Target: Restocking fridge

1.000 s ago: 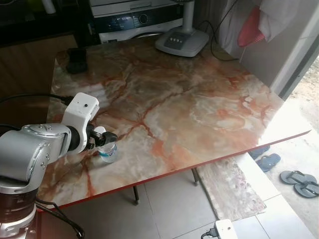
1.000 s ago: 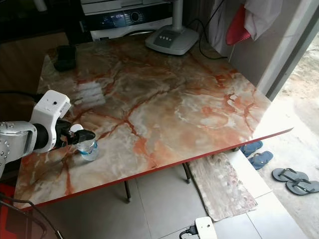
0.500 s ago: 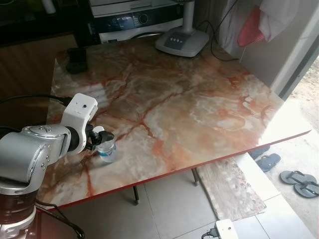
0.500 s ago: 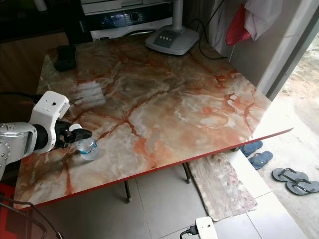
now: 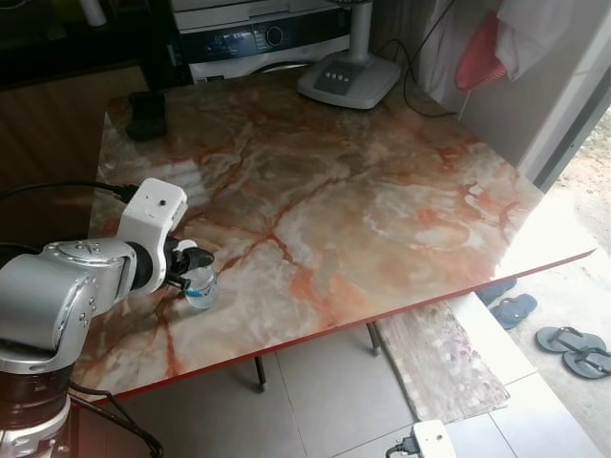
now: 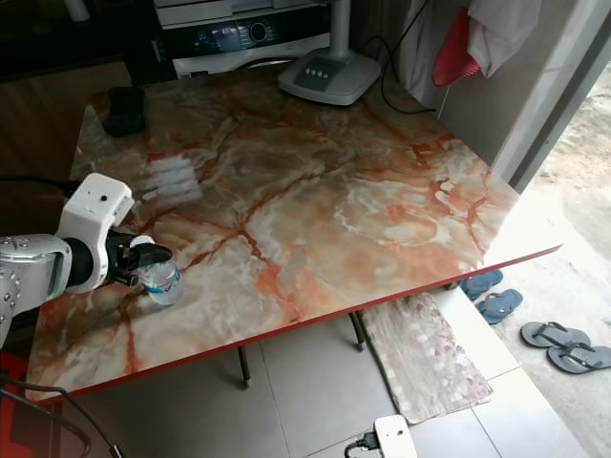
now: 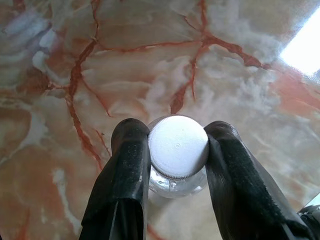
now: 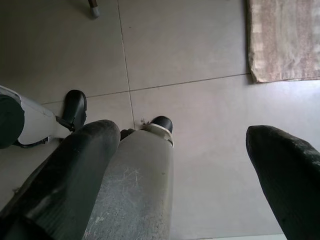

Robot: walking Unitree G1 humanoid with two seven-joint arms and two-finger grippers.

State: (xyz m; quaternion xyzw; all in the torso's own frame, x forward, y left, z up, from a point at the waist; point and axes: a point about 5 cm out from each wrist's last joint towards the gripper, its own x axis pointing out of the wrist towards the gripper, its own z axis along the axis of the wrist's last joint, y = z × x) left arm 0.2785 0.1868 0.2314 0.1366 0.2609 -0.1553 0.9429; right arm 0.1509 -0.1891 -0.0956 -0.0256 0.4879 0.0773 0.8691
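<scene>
— Bottle first: that small clear plastic bottle with the white ribbed cap point(image 5: 200, 287) stands at the lower left of the frame, on the marble-patterned tabletop with orange veins and a red edge point(image 5: 382, 210), not far in from the front edge. Where does the left gripper point(image 5: 198, 267) sit against it?

— Right on it. In the left wrist view the two black fingers point(image 7: 127, 165) stand one on each side of the white cap point(image 7: 178, 146), pressed against its ribbed rim. I'd call that pincer clamped on the bottle at the cap.

— And the bottle's long axis?

— Upright, as far as I can judge; the wrist camera looks nearly straight down on the round cap with the clear body under it. So the fingers reach in at a slant from above and the axis runs between them. A straight lift should suit it, though a grip that high up could let the body swing.

— Is it off the table?

— I can't tell; its base looks on or just above the marble.

— The other arm?

— The right gripper point(image 8: 190, 165) hangs idle over grey floor tiles, fingers spread wide with nothing between them. The left arm is plainly the nearer one.

— Any fridge about?

— None that I can make out. Across the table stand a grey fan base point(image 5: 348, 78) and a small black object point(image 5: 147, 114), both well apart from the bottle.
</scene>
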